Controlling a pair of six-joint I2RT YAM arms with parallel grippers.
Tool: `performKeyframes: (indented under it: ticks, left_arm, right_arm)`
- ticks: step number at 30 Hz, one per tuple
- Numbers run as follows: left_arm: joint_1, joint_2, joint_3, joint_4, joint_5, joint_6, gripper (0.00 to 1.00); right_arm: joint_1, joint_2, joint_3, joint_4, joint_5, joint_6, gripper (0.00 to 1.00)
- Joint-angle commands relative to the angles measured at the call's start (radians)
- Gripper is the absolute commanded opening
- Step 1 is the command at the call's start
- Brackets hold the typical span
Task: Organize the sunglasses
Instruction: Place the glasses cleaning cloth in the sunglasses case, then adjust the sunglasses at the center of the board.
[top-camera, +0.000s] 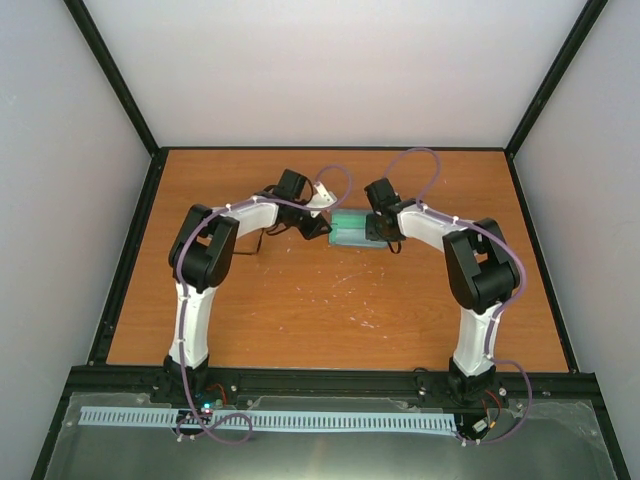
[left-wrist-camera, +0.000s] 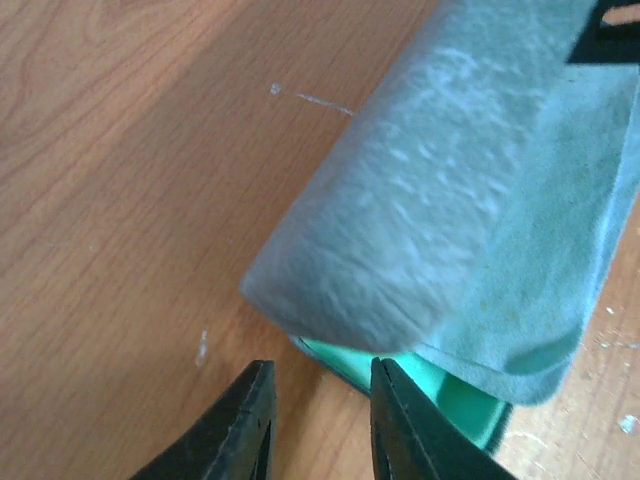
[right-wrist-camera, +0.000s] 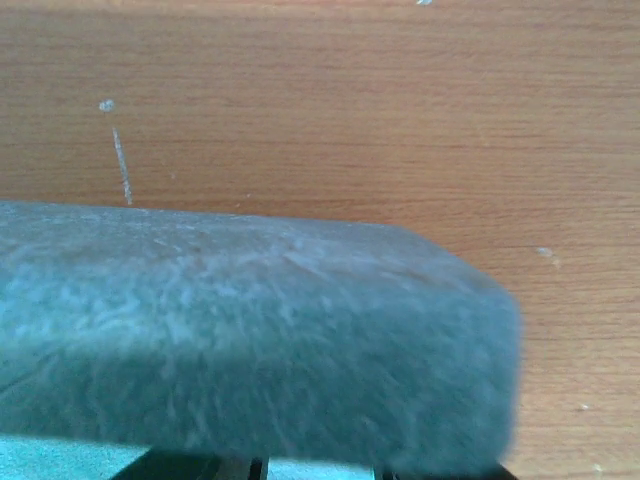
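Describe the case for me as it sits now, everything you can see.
The case is a rounded rectangular box, fuzzy grey-blue outside like felt, with green lining showing at one end. It lies flat on the wooden table, lid raised off the body. A pale blue cloth pokes out under the lid. The left gripper, jaws slightly apart, sits at its green end; contact is unclear.

One desk (top-camera: 300, 320). One grey-blue case (top-camera: 352, 228) with green lining. One light-blue cloth (left-wrist-camera: 560, 270). Two arms: left arm (top-camera: 205, 260) and right arm (top-camera: 480, 265). Two end effectors: left end effector (left-wrist-camera: 318, 430) and right end effector (top-camera: 386, 236).
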Motion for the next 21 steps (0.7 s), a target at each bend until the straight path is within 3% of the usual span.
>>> performKeyframes:
  ticks: [1, 6, 11, 15, 18, 21]
  left_arm:
    - [-0.005, -0.088, -0.041, 0.032, 0.001, -0.015, 0.31]
    - [-0.004, -0.17, -0.1, 0.065, 0.032, -0.029, 0.39]
    - [0.016, -0.284, -0.164, 0.085, 0.063, -0.038, 0.39]
    - [0.122, -0.362, -0.193, 0.045, 0.096, -0.007, 0.3]
    - [0.219, -0.366, -0.203, -0.02, 0.058, 0.095, 0.2]
    - [0.315, -0.364, -0.219, -0.06, 0.031, 0.176, 0.16]
  right_arm:
    - [-0.004, -0.08, -0.02, 0.001, 0.062, 0.025, 0.29]
    - [0.003, -0.16, -0.067, 0.003, 0.112, 0.058, 0.32]
    - [0.058, -0.27, -0.1, -0.018, 0.166, 0.095, 0.33]
    - [0.173, -0.304, -0.048, -0.026, 0.222, 0.086, 0.33]
    - [0.225, -0.254, 0.036, -0.032, 0.196, 0.097, 0.25]
    - [0.27, -0.179, 0.11, -0.029, 0.164, 0.082, 0.24]
